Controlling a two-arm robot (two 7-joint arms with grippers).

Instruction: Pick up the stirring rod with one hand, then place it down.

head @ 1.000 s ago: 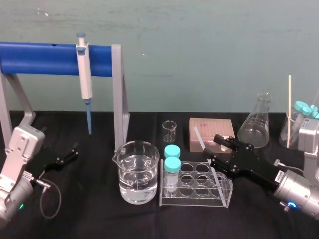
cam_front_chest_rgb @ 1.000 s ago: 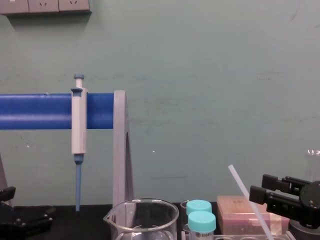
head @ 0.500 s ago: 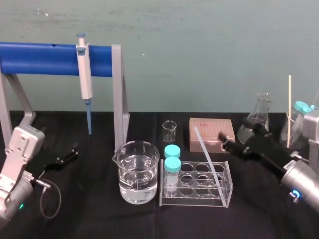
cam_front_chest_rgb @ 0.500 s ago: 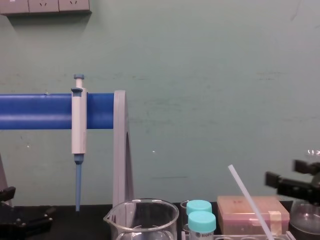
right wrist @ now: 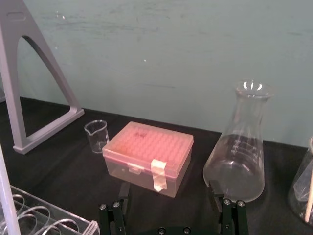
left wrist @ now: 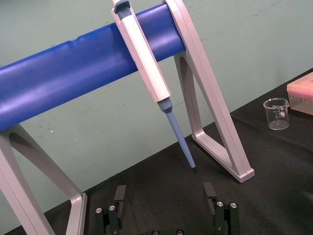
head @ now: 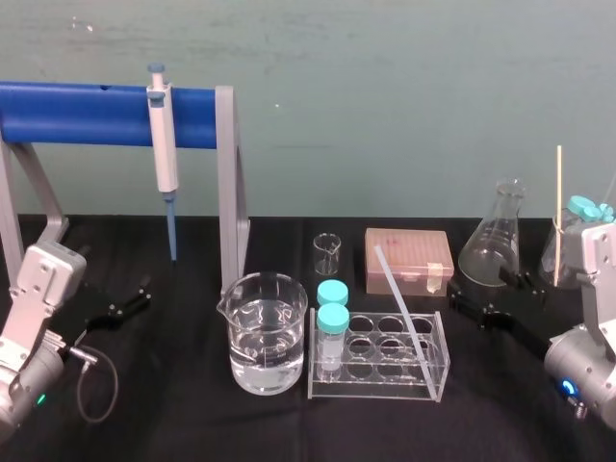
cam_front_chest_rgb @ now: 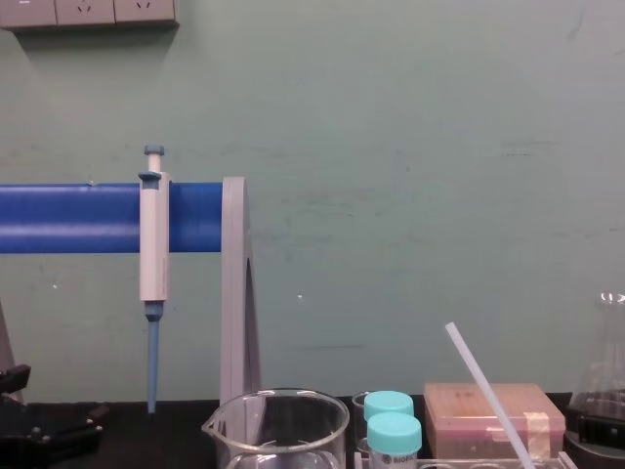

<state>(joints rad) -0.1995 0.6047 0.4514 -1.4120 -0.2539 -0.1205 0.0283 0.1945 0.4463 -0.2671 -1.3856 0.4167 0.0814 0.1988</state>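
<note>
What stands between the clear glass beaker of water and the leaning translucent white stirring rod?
Head view: two teal-capped tubes, upright at the left end of the clear plastic rack, then empty wells up to the stirring rod.

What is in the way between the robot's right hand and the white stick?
Nothing visible. The open right gripper sits just right of the stirring rod, which leans in the clear rack. The pink box and flask stand farther back. The left gripper is parked far left.

beaker (head: pixel 268 332), pipette (head: pixel 165 144), pink box (head: pixel 408 258), flask (head: pixel 493 248)
</note>
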